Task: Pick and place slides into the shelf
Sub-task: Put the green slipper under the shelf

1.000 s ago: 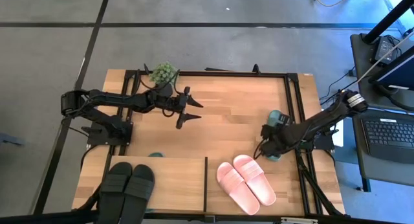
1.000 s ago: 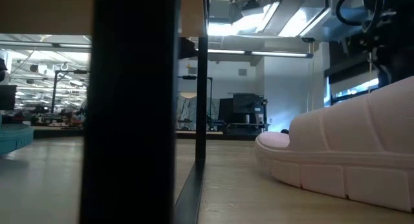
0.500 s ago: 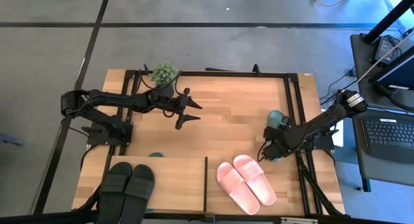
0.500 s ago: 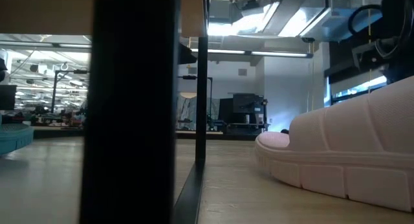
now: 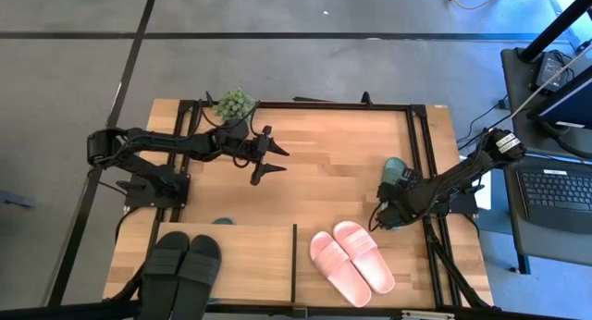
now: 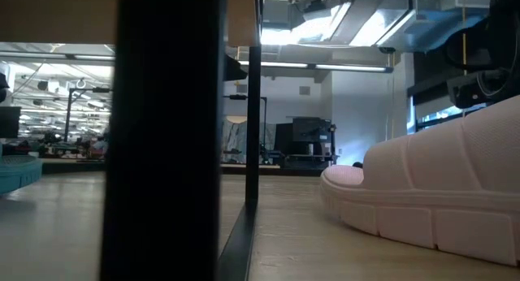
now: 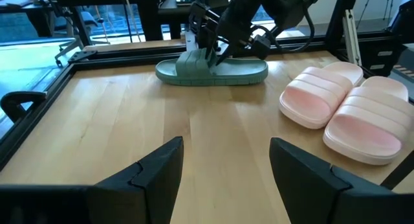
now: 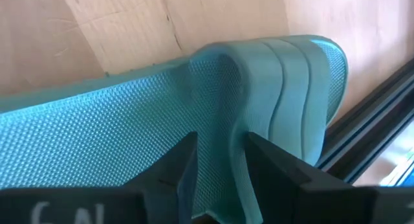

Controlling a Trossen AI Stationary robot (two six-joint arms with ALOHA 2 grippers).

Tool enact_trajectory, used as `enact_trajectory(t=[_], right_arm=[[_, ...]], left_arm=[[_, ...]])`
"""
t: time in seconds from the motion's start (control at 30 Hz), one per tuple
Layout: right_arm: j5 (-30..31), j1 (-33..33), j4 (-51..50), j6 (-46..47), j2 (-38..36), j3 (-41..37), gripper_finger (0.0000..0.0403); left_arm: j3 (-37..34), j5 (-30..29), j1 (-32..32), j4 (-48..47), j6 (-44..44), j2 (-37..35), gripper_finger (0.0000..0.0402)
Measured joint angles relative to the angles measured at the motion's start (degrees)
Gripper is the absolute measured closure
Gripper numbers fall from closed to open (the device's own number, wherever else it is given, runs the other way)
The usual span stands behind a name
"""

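Over at the right edge of the light-wood counter (image 5: 342, 163), the right gripper (image 5: 388, 212) is part open at the strap of a dark green rubber slide sandal (image 7: 211, 68); in the right wrist view its two dark fingers (image 8: 174, 169) stand apart by the edge of the ribbed strap. That green slide lies flat on the counter beside the black metal frame rail (image 5: 419, 153). The left gripper (image 5: 262, 161) hovers over the middle of the counter with its fingers spread and nothing between them. A pair of light pink rubber slides (image 5: 351, 260) lies side by side on the counter near the front edge, just beside the low light-wood shelf (image 5: 250, 255) and its thin black divider (image 5: 294, 263). A pair of black rubber slides (image 5: 180, 264) rests at the shelf's left end. A small green potted plant (image 5: 233, 105) stands at the counter's far edge.
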Motion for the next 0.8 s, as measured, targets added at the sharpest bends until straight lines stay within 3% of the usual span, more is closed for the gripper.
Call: enact_trajectory(t=[0.8], right_arm=[[5.33, -0.04, -4.01, -0.09, 0.00, 2.93, 0.0272]], left_arm=[[0.00, 0.00, 0.00, -0.08, 1.38, 0.00, 0.0180]])
